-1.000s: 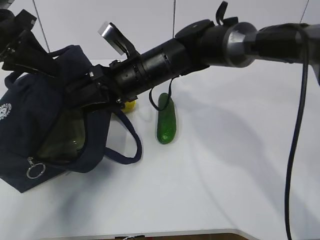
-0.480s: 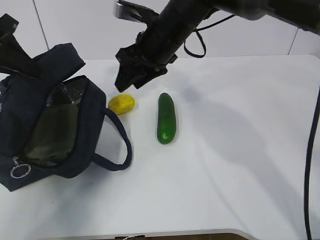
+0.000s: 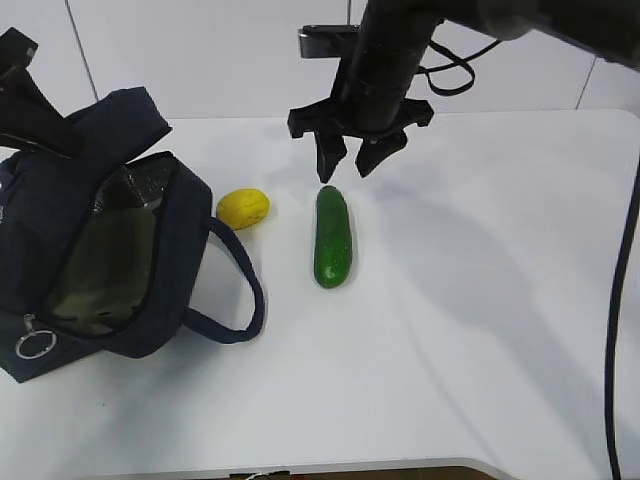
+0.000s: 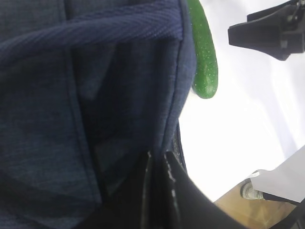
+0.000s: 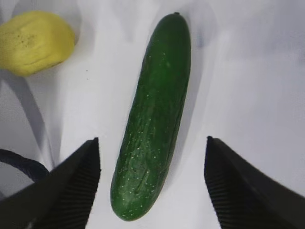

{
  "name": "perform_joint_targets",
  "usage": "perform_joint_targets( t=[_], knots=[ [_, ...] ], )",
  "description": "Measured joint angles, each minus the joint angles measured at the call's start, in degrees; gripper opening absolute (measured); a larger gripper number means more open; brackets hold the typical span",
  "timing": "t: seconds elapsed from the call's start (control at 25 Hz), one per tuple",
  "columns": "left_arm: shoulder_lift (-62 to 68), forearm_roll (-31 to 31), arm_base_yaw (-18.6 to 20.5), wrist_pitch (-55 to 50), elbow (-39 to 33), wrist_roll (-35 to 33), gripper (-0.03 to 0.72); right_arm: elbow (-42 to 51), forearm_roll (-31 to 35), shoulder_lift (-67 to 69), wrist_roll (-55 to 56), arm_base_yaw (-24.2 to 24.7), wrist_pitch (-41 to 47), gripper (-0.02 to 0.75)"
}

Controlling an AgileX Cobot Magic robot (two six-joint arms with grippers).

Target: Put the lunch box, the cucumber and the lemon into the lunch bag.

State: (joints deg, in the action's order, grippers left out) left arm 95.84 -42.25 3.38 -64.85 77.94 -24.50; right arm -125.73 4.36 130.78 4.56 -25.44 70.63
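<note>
Right gripper [image 3: 352, 165] hung above the far end of the dark green, smooth, straight cucumber [image 3: 332, 236], jaws spread wide and nothing between them! From the wrist, its two ribbed black fingers [image 5: 71, 183] stood either side of the cucumber's near end, clear of it on both flanks. That cucumber lay flat on the white table [image 3: 480, 330], and just to its left sat the small bright yellow oval lemon [image 3: 243, 208], the two apart. Over on the left, the large dark navy fabric lunch bag [image 3: 60, 230] gaped open, one loop handle [image 3: 240, 300] sprawled on the table toward the lemon, metal ring pull [image 3: 33, 343] dangling at its near corner. Down inside, the pale green lid of the lunch box [image 3: 100, 270] showed against the lining. Left gripper [image 4: 157, 167] was pinched closed on the bag's navy fabric, holding that edge.
</note>
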Motion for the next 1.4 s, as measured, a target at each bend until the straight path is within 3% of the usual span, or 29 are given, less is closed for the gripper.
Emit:
perform_joint_targets(
  t=[0.12,0.4,1.12,1.4],
  knots=[
    [0.00,0.00,0.00,0.00,0.00,0.00,-0.012,-0.09,-0.13,0.97,4.10,0.00,0.09,0.438],
    [0.00,0.00,0.00,0.00,0.00,0.00,-0.012,-0.09,-0.53,1.61,9.45,0.00,0.22,0.563],
    [0.00,-1.62,0.00,0.00,0.00,0.09,-0.012,-0.09,0.17,7.39,10.73,0.00,-1.77,0.573],
    [0.00,-1.72,0.00,0.00,0.00,0.09,-0.012,-0.09,3.58,10.03,10.73,0.00,-2.77,0.573]
  ],
)
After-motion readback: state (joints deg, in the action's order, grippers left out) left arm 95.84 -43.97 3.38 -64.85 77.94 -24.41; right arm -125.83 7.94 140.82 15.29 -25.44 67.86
